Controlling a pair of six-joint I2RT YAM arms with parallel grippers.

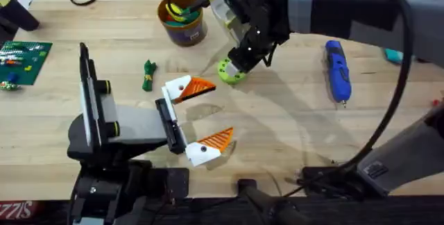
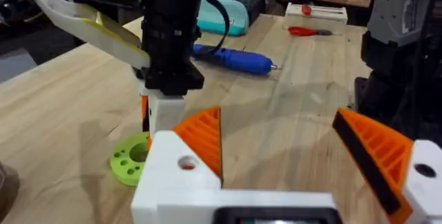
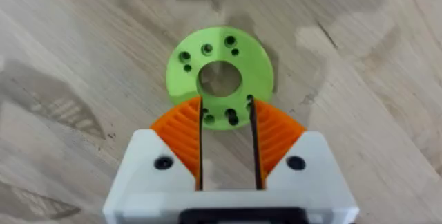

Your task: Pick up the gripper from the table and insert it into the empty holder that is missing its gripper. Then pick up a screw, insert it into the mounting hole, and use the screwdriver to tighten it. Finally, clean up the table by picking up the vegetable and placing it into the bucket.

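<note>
Right arm is down over the middle of the pale wooden table (image 1: 291,128), its white-and-orange right gripper (image 3: 226,124) set on the near rim of the small lime-green round plastic gripper piece with dark holes (image 3: 219,77). The wrist camera shows the orange ribbed fingers (image 3: 181,131) drawn in narrow, one on either side of the disc's rim. Whether they actually pinch it is hard to call; the rim edge is covered by the pads. The disc lies flat on the wood, and from overhead the arm hides only part of it.

Left gripper (image 1: 200,119) sits low just beside it, jaws spread wide, nothing between them.

The bright blue pen-shaped screwdriver (image 1: 338,69) lies well to the right, metal tip pointing toward the near edge. The small dark-green leafy toy vegetable (image 1: 148,74) rests on the table left of the disc, near the round dark-brown bucket with the orange-yellow rim (image 1: 182,21), which stands at the far side. Its contents are a yellow-green jumble, too small to sort out. A green circuit board (image 1: 21,60) is cut off at the left edge.
</note>
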